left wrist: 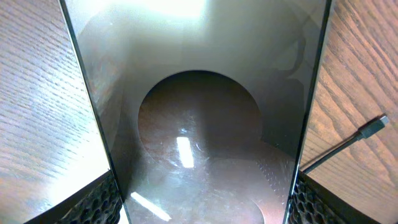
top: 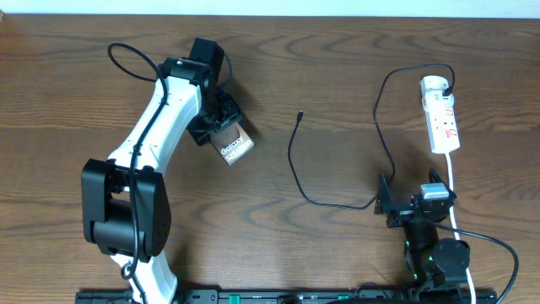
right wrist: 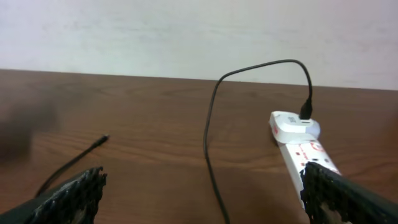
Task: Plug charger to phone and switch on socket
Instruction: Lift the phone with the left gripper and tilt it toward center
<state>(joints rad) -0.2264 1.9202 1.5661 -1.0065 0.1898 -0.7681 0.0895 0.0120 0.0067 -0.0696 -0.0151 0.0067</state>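
My left gripper is shut on the phone, gripping its two long edges. The dark screen with white "Galaxy" lettering faces up at the table's middle left. In the left wrist view the phone fills the space between the black fingers. The charger is a thin black cable plugged into the far end of the white socket. It loops across the table, and its free tip lies right of the phone. My right gripper is open, raised over the wood near the cable's loop and holding nothing.
The socket's white cord runs down past my right arm. In the right wrist view the socket lies ahead right, the charger crosses between the jaws, and its tip lies ahead left. A pale wall backs the table.
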